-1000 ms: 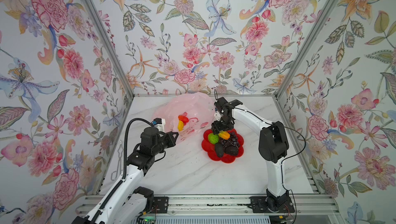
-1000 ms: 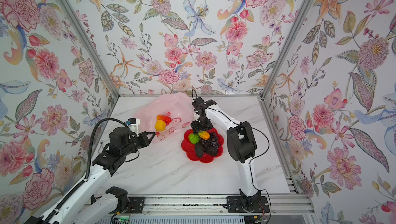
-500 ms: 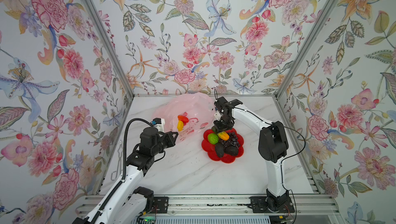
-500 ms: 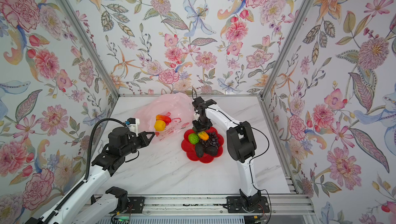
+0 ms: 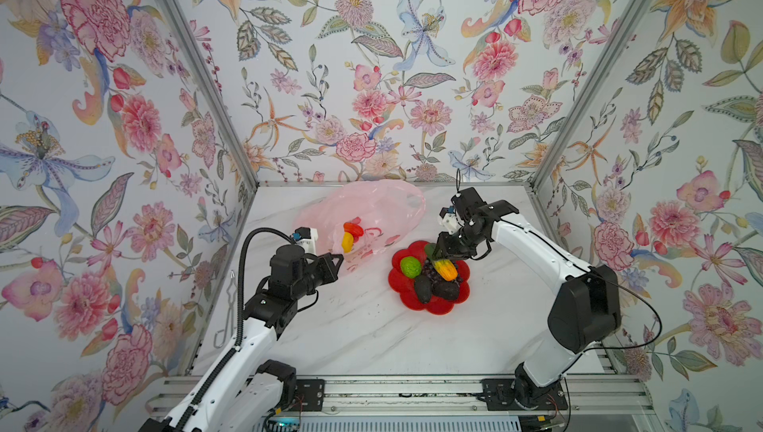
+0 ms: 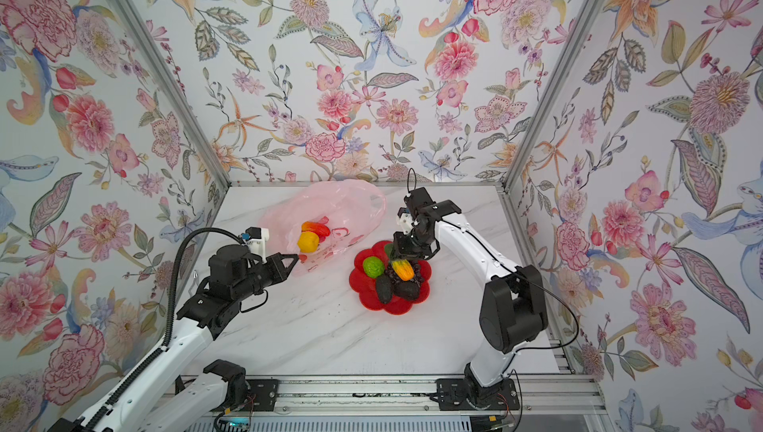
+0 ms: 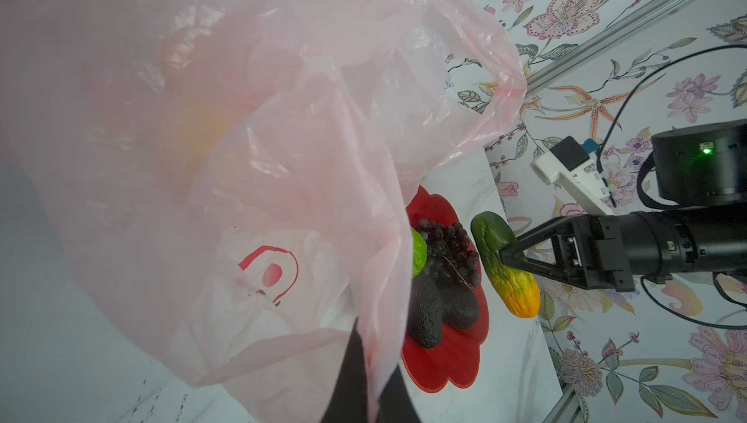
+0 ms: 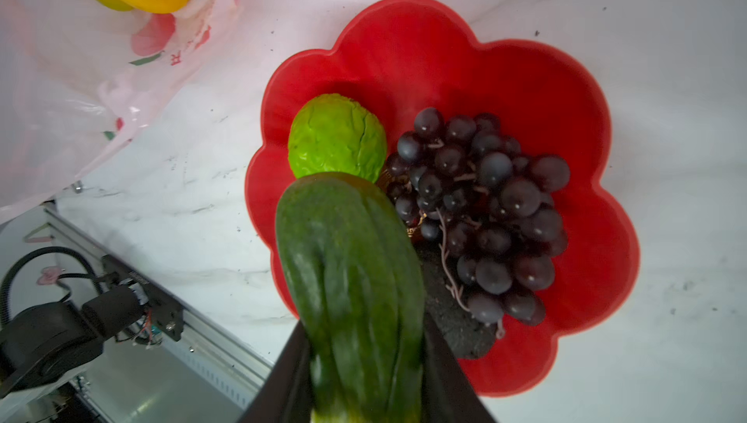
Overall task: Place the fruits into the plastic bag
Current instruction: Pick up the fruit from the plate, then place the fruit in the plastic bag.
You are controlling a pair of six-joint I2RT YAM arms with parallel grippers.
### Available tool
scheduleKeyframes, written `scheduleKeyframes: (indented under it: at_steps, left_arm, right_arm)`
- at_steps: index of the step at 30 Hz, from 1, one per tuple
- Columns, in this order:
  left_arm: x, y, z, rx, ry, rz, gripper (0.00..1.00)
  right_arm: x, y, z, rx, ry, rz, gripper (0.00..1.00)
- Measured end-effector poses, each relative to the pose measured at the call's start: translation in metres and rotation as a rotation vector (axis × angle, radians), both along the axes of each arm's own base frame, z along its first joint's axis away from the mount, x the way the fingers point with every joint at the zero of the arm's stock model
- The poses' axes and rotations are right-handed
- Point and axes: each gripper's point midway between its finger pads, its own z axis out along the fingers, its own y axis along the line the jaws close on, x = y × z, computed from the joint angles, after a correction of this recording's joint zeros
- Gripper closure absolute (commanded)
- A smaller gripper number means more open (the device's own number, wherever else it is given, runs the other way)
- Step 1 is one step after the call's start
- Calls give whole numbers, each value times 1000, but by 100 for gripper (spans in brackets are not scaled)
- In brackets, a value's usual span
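Over the marble table point(image 5: 371, 339), the right gripper point(image 7: 505, 257) pinches the mango point(image 5: 446, 270) crosswise, orange end frontward; left gripper point(image 5: 338, 258) clamps the bag point(image 5: 380, 203).

- Left arm point(image 5: 252, 339): white links, black joints, ribbed black hose point(image 5: 242, 269) at its 9 o'clock.
- Right arm point(image 5: 532, 244): white links, bulky black elbow point(image 5: 584, 314), thin cable point(image 5: 659, 324) at 3 o'clock.
- Left gripper point(image 5: 340, 257): black, tapered.

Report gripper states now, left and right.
Left gripper: closed, pinching the edge of the plastic bag.
Right gripper: closed on the mango, held above the red dish.
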Motion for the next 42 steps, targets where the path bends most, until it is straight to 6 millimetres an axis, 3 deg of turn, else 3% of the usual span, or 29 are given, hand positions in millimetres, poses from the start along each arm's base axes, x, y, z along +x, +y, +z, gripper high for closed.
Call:
scheduleKeyframes:
  at_steps: [7,12,22,26,30,36,42]
  left_arm:
    - [0,-3,-1,-7,4,-15,100]
    - [0,-3,-1,-9,4,-18,100]
    - [-2,-3,3,-14,-7,-21,100]
    - [-3,-3,7,-17,-19,-21,100]
    - [-4,-3,11,-23,-30,-19,100]
    - [-5,-2,13,-32,-33,-16,100]
    - [-5,-2,13,-37,-30,-13,100]
  right_arm:
    - [-17,26,54,315,-26,-148,73]
    - [-16,55,89,513,-27,-219,71]
    - [6,132,113,623,52,-262,70]
    - [20,169,111,633,70,-251,69]
    - [28,195,92,625,111,-257,69]
    - [41,210,53,603,182,-314,68]
    - [48,219,38,634,232,-353,68]
